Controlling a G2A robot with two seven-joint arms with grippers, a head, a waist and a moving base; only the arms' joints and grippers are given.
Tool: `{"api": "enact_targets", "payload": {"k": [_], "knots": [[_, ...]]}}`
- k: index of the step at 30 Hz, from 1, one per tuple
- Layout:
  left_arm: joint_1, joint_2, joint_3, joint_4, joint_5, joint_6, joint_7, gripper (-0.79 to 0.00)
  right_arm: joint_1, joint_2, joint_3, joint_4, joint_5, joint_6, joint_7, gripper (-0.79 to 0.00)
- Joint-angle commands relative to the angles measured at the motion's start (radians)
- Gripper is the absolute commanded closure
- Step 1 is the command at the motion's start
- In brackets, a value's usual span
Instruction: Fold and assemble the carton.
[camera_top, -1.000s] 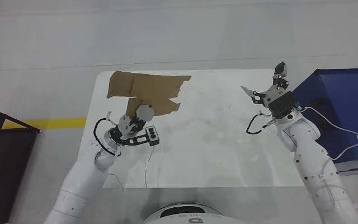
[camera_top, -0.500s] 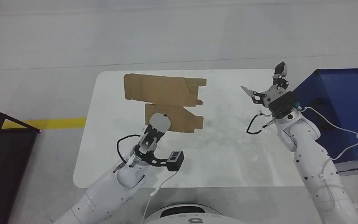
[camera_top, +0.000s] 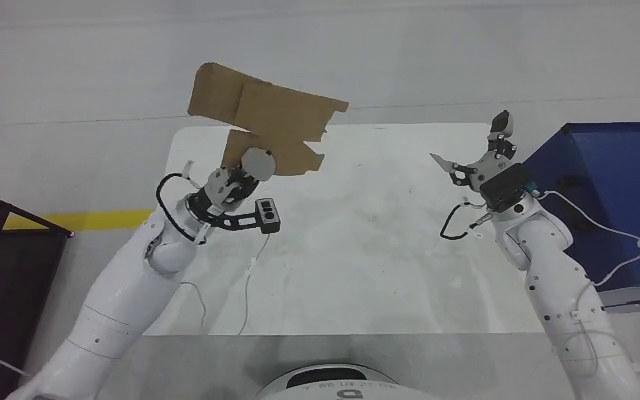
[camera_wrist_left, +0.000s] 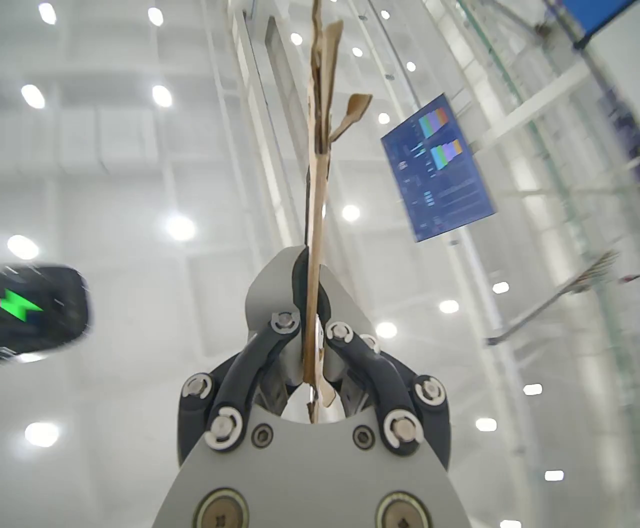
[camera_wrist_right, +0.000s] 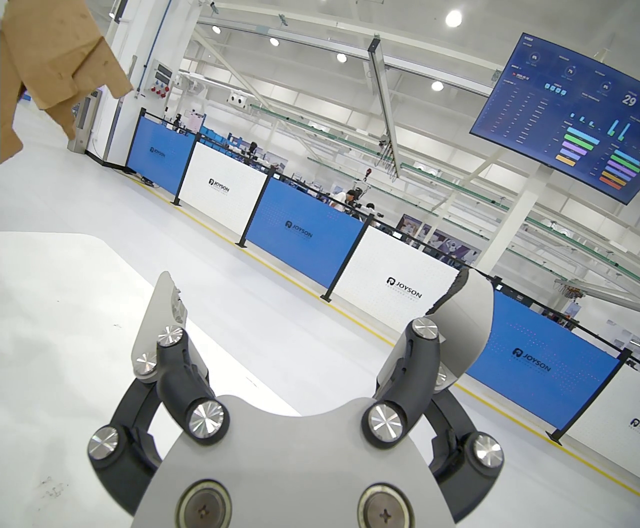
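Note:
A flat, unfolded brown carton (camera_top: 268, 118) is held up in the air over the table's far left corner, tilted with its far-left corner highest. My left gripper (camera_top: 247, 170) is shut on its lower edge; in the left wrist view the carton (camera_wrist_left: 318, 150) stands edge-on between the closed fingers (camera_wrist_left: 272, 295), with my gripper (camera_wrist_left: 311, 287) pointing at the ceiling. My right gripper (camera_top: 470, 150) hovers open near the table's far right edge, with nothing between its fingers (camera_wrist_right: 160, 305). The right wrist view catches the carton (camera_wrist_right: 55, 60) at its upper left edge.
The white table (camera_top: 380, 250) lies bare under both arms. A blue bin (camera_top: 590, 170) stands off the right edge, close to the right arm. A dark rack (camera_top: 25, 270) sits on the floor to the left, beside a yellow floor line (camera_top: 100, 218).
The left arm swung back to the left and raised the carton, which now tilts up over the far left corner instead of hanging over the table's middle. The right arm has kept still.

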Motion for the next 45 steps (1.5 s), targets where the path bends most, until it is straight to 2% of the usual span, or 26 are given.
{"api": "enact_targets", "payload": {"k": [1, 3, 4, 15, 17, 20, 24, 27, 30, 33, 36, 45], "knots": [[0.026, 0.002, -0.022, -0.024, 0.446, -0.055, -0.19, 0.0, 0.0, 0.0, 0.0, 0.0, 0.0, 0.0, 0.0, -0.785], [0.042, 0.003, -0.03, -0.011, 0.535, -0.07, -0.303, 0.0, 0.0, 0.0, 0.0, 0.0, 0.0, 0.0, 0.0, -0.785], [0.05, 0.001, -0.029, 0.006, 0.524, -0.06, -0.356, 0.0, 0.0, 0.0, 0.0, 0.0, 0.0, 0.0, 0.0, -0.785], [0.047, 0.002, -0.034, 0.003, 0.539, -0.074, -0.345, 0.0, 0.0, 0.0, 0.0, 0.0, 0.0, 0.0, 0.0, -0.785], [0.03, 0.013, -0.078, -0.063, 0.823, -0.228, -0.237, 0.0, 0.0, 0.0, 0.0, 0.0, 0.0, 0.0, 0.0, -0.785], [0.066, 0.025, -0.143, -0.133, 1.064, -0.402, -0.209, 0.0, 0.0, 0.0, 0.0, 0.0, 0.0, 0.0, 0.0, -0.785], [0.108, 0.041, -0.225, -0.217, 1.386, -0.558, -0.139, 0.0, 0.0, 0.0, 0.0, 0.0, 0.0, 0.0, 0.0, -0.785], [0.139, 0.048, -0.266, -0.268, 1.557, -0.668, -0.135, 0.0, 0.0, 0.0, 0.0, 0.0, 0.0, 0.0, 0.0, -0.785], [0.168, 0.05, -0.291, -0.301, 1.643, -0.76, -0.167, 0.0, 0.0, 0.0, 0.0, 0.0, 0.0, 0.0, 0.0, -0.785], [0.186, 0.055, -0.296, -0.325, 1.772, -0.801, -0.219, 0.0, 0.0, 0.0, 0.0, 0.0, 0.0, 0.0, 0.0, -0.785], [0.204, 0.057, -0.295, -0.355, 1.884, -0.838, -0.225, 0.0, 0.0, 0.0, 0.0, 0.0, 0.0, 0.0, 0.0, -0.785], [0.204, 0.057, -0.295, -0.355, 1.884, -0.838, -0.225, 0.0, 0.0, 0.0, 0.0, 0.0, 0.0, 0.0, 0.0, -0.785]]}}
